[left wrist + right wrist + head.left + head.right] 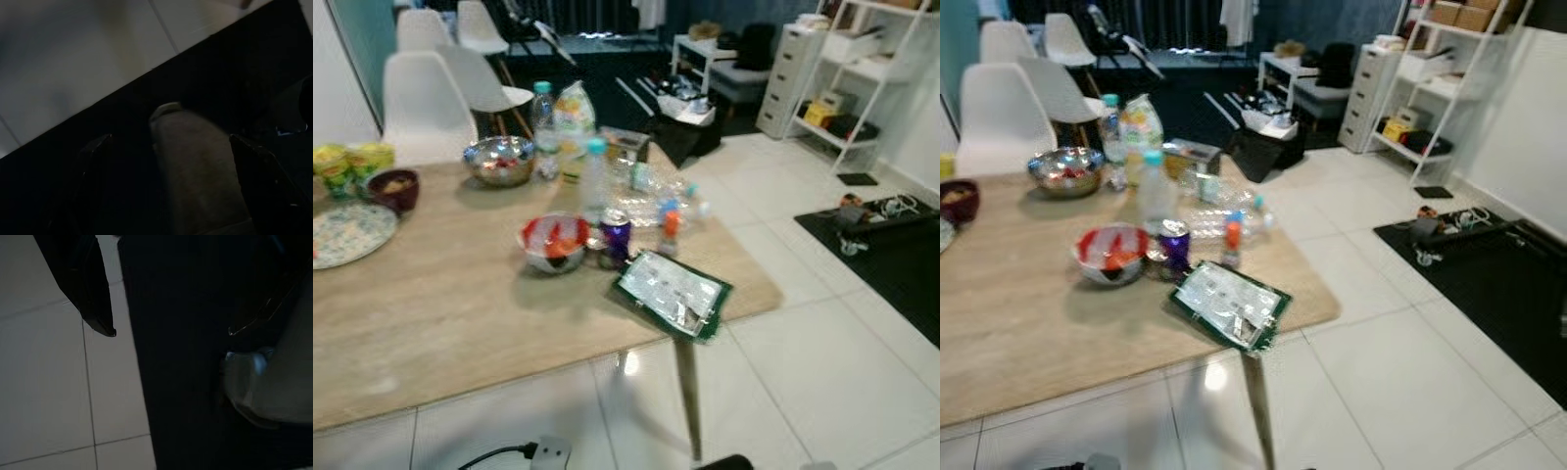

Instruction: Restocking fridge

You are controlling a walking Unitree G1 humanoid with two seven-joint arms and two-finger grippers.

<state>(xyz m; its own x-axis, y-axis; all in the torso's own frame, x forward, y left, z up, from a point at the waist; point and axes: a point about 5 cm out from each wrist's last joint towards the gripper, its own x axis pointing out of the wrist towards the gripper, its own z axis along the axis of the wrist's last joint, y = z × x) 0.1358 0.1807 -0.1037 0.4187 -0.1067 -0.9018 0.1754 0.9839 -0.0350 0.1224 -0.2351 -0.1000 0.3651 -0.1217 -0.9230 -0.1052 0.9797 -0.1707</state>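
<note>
Evidently both arms hang idle, left claw and right claw spread wide and empty, while bottles await collection on the surface.

It was a lived-in home — a wooden dining table crowded with bowls, water bottles and a plate, white chairs behind it, white floor tiles, and open shelving with drawers beyond.
</note>
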